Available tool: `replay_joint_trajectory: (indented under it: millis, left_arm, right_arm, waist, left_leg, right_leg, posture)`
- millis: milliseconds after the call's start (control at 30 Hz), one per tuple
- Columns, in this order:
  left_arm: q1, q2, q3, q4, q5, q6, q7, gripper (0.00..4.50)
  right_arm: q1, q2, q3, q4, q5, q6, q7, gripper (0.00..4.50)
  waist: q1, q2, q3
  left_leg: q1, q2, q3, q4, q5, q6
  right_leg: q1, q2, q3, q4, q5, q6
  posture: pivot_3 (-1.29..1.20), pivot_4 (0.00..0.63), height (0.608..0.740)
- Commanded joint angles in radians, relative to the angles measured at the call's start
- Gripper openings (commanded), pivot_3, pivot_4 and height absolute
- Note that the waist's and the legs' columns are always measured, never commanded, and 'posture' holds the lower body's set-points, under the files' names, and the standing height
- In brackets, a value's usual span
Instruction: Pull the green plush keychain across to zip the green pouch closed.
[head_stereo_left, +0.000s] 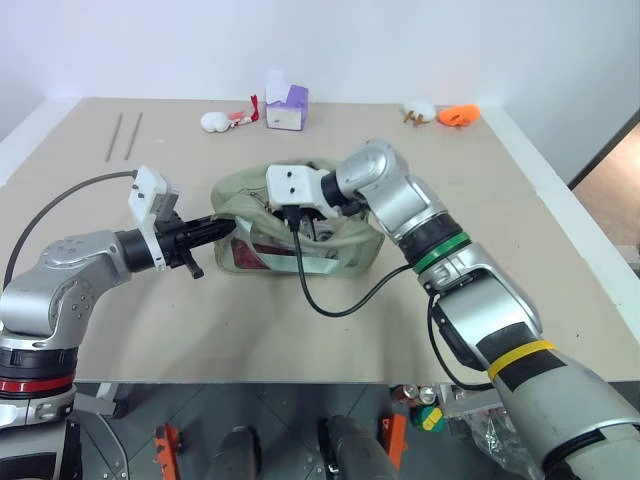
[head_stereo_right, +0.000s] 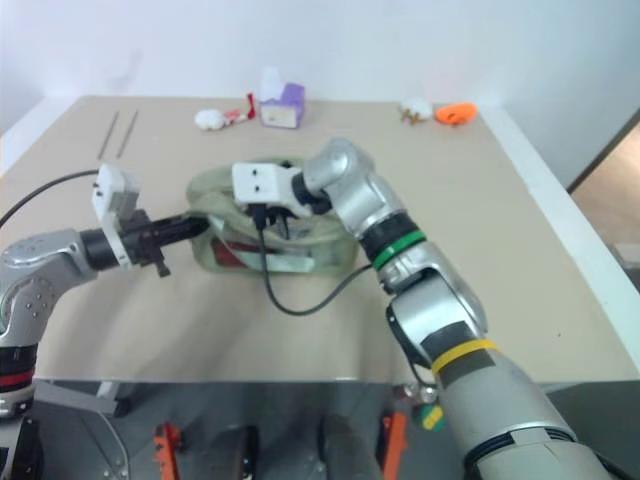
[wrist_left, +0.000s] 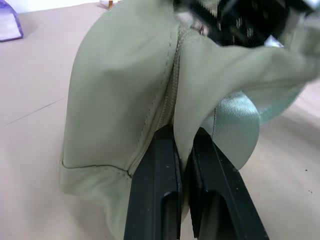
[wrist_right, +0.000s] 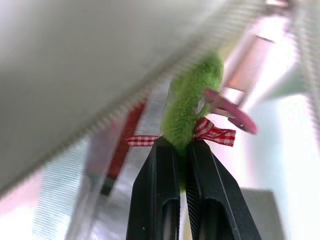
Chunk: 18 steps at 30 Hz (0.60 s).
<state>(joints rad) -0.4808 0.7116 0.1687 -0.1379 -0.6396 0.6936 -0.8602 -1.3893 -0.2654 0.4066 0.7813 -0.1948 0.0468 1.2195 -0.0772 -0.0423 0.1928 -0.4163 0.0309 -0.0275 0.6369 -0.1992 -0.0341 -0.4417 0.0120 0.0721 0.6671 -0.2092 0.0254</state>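
Two grips are locked in on the green pouch, which sits mid-table! At the pouch's end, the left gripper pinches the fabric beside the zipper seam. Up on the pouch's top, the right gripper is clamped on the green plush keychain, checked red bow and pink clasp right beside the fingertips.

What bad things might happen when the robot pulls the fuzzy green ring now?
The right gripper pinches only the bottom of the green plush keychain, so it might slip out. The left gripper holds just a thin fold at the green pouch's end, so the pouch might slide along instead of zipping.
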Motion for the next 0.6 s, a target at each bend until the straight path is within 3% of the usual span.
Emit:
replay_joint_trajectory:
  millis: [33,267,433,600]
  left_arm:
    - [-0.02,0.001,0.015,-0.012,-0.002,-0.02,-0.002,0.0]
    - [-0.047,-0.01,-0.002,0.016,0.007,-0.03,-0.014,0.0]
    - [-0.059,-0.018,-0.009,0.024,0.013,-0.032,-0.021,0.0]
    - [-0.062,-0.023,-0.011,0.033,0.019,-0.037,-0.03,0.0]
  right_arm:
    - [-0.102,-0.058,-0.092,-0.024,0.062,0.041,0.04,0.17]
    - [-0.049,-0.129,-0.126,-0.221,0.144,0.204,0.157,0.17]
    - [-0.022,-0.186,-0.128,-0.265,0.122,0.21,0.124,0.17]
    - [-0.076,-0.288,-0.146,-0.223,0.08,0.096,0.072,0.17]
  waist:
    - [0.001,0.0,0.0]
    - [0.001,0.0,0.0]
    - [0.003,0.0,0.0]
    - [0.003,0.001,0.0]
  left_leg:
    - [-0.001,0.0,0.0,0.0,0.0,0.0]
    - [0.0,0.0,-0.002,-0.002,0.0,0.0]
    - [0.0,-0.001,-0.002,-0.001,0.0,0.0]
    - [-0.001,-0.001,-0.002,-0.001,0.0,-0.001]
  right_leg:
    - [0.0,0.0,0.0,0.0,0.0,0.0]
    - [0.0,0.0,-0.001,0.0,-0.001,-0.001]
    - [0.0,0.0,-0.002,0.0,-0.001,-0.001]
    - [0.0,-0.001,-0.002,0.0,-0.001,0.0]
  posture:
    - [0.0,0.15,0.74]
    - [0.0,0.15,0.74]
    - [0.0,0.15,0.74]
    - [0.0,0.15,0.74]
